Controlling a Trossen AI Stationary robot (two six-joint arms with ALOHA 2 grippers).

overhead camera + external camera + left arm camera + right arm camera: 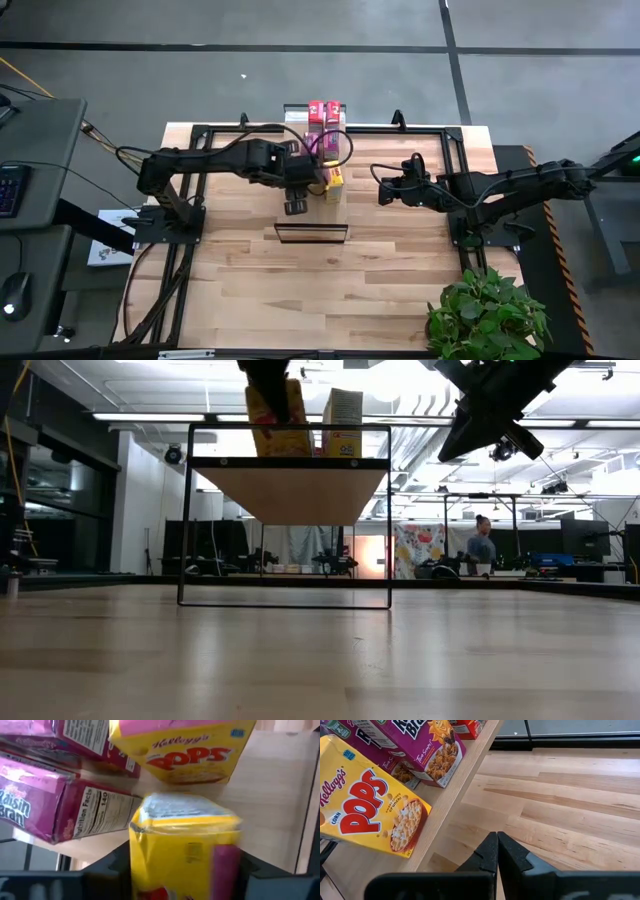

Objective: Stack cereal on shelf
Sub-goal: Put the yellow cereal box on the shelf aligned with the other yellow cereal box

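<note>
My left gripper [182, 880] is over the shelf [295, 495], opening around a yellow cereal box [185, 850] that stands on the shelf top [275, 785]. Beyond it sits a yellow Pops box [187, 750]. Beside them lie two magenta boxes [45, 805], and two red boxes are at the shelf's far end. My right gripper [497, 851] hangs shut above the table, to the right of the shelf [462, 777], holding nothing. My left gripper has the yellow cereal box between its two fingers [107, 870], one on each of two opposite sides [137, 865] near the box's upper end. The fingers slant down from above, coming from the table's left. The box stands about upright, its bottom [278, 452] on the shelf top.
The shelf is a tall dark frame [311, 233] standing mid-table. A potted plant [487, 315] sits at the table's near right corner. Bare plank tabletop [300, 290] spreads in front of the shelf. A person [481, 545] sits far off in the room behind.
</note>
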